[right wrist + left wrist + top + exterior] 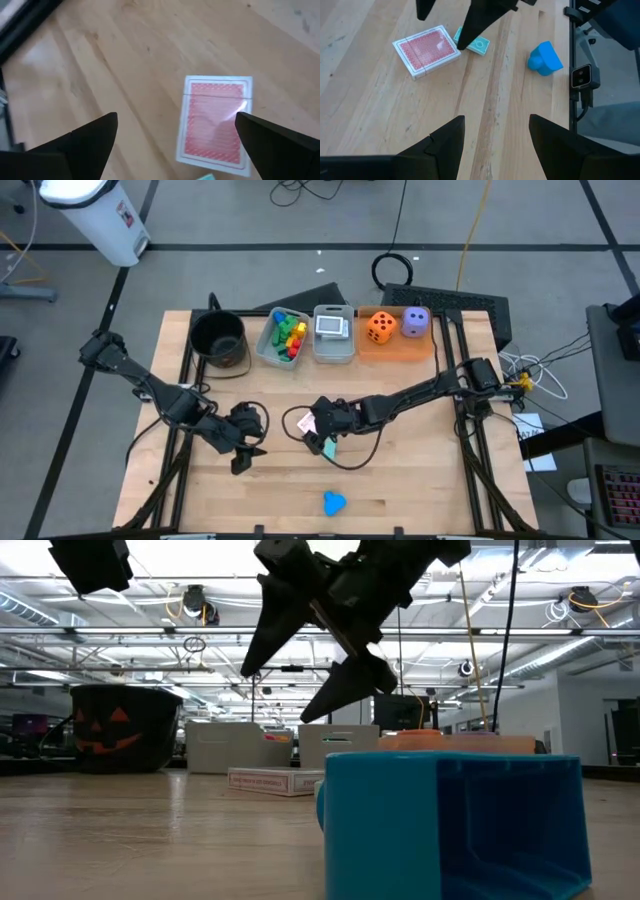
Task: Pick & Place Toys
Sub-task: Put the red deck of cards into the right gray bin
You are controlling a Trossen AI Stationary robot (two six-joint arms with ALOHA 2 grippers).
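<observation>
- High view showed the right hand hanging over the middle of the table, its fingers spread wide and holding nothing.
- Right wrist view showed the card deck, red-backed and lying flat on the table, between the two spread fingertips; neither touched it.
- The deck was a rectangle; in the high view its long axis could not be told, because the right hand covered most of it and only a reddish corner showed.
- A teal card lay flat just beside the deck, on the side toward the blue block; whether the two touched could not be told.
- The blue block sat alone near the table's front edge, well apart from the deck, with its rounded end toward the left arm's side.
- The left hand hovered near the deck on the left arm's side, its fingers partly apart and empty.
- Beyond the deck, along the table's far edge, stood a black pot, a clear bin of coloured blocks, a second clear bin and an orange tray.
- The tray carried an orange die and a purple die, side by side.
</observation>
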